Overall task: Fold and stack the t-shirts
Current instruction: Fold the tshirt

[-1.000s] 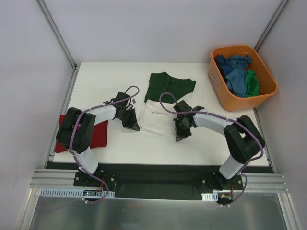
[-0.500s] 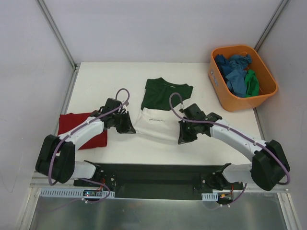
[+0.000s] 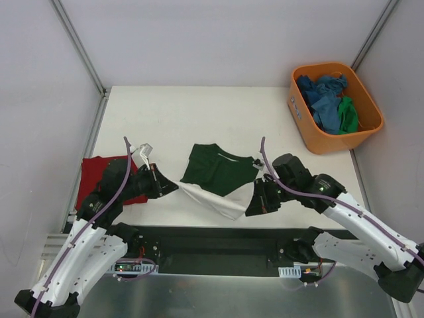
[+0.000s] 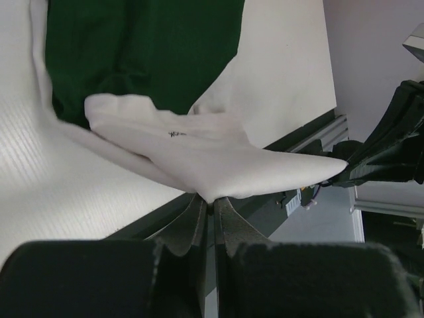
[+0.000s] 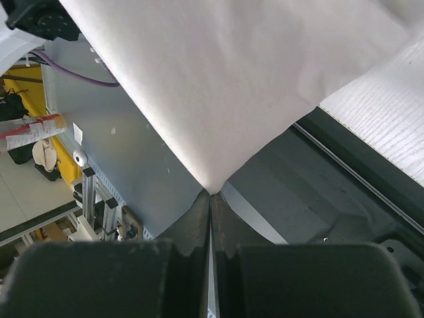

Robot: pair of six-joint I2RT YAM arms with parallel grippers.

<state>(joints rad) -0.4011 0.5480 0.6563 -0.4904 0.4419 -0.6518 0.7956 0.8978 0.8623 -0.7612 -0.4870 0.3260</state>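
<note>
The white and dark green t-shirt (image 3: 215,173) hangs stretched between my two grippers near the table's front edge, its green half lying on the table. My left gripper (image 3: 169,186) is shut on the white hem's left corner (image 4: 211,197). My right gripper (image 3: 257,202) is shut on the right corner (image 5: 211,190). The green part (image 4: 139,46) shows in the left wrist view. A folded dark red t-shirt (image 3: 99,182) lies at the table's left edge, partly under my left arm. Blue and green t-shirts (image 3: 328,99) sit in the tub.
An orange plastic tub (image 3: 371,132) stands at the back right corner. The table's front edge and black mounting rail (image 3: 212,238) lie just below the held shirt. White enclosure walls close in the table at the left, back and right.
Both grippers have pulled the white and green shirt toward the front edge and lifted its white hem. Both arms have drawn back and their elbows have swung outward.
</note>
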